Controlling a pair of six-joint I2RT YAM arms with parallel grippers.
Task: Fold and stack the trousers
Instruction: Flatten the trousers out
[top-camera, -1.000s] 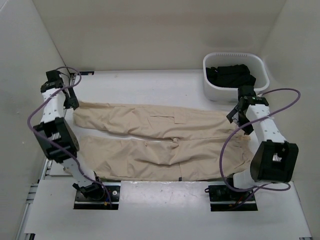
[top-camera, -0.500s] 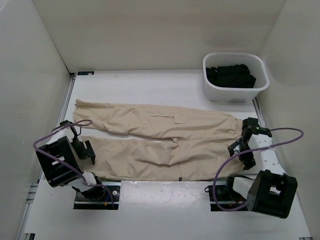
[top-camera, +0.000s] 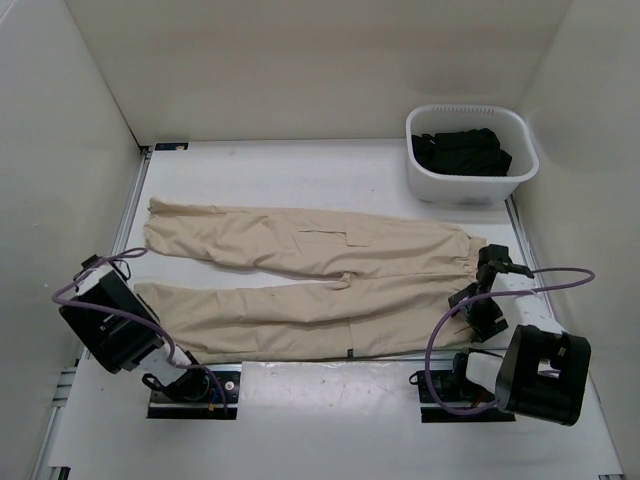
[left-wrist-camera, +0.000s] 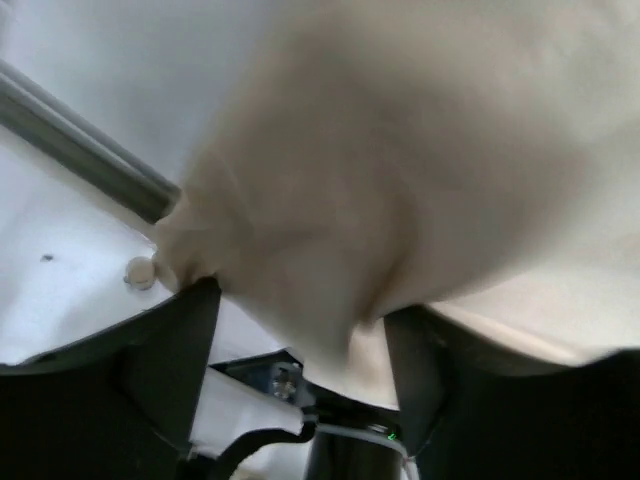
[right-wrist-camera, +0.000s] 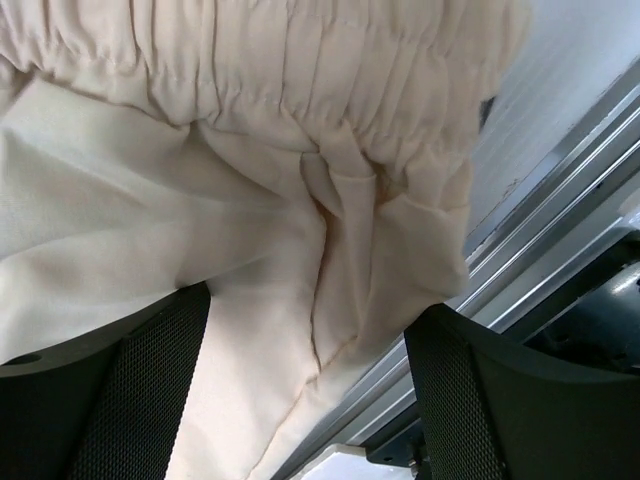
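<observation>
Down low, the left gripper (left-wrist-camera: 300, 330) was open at the near leg's end of the trousers (top-camera: 300, 275), cloth bunched between its jaws. The right gripper (right-wrist-camera: 310, 330) was open at the gathered waistband, fabric spilling above it. Between the two tools the trousers lay flat across the table (top-camera: 300, 170).

The trousers (top-camera: 300, 272) were a plain tan-beige without any print, and looked paler cream in the wrist views. The bench (top-camera: 300, 165) was pale grey-white, and the basket (top-camera: 465, 190) was white around a black garment (top-camera: 462, 152). The arms were black and white with purple cables (top-camera: 430, 350), and the left tool (left-wrist-camera: 300, 340) and right tool (right-wrist-camera: 305, 370) had black fingers, the right's mesh-patterned.
</observation>
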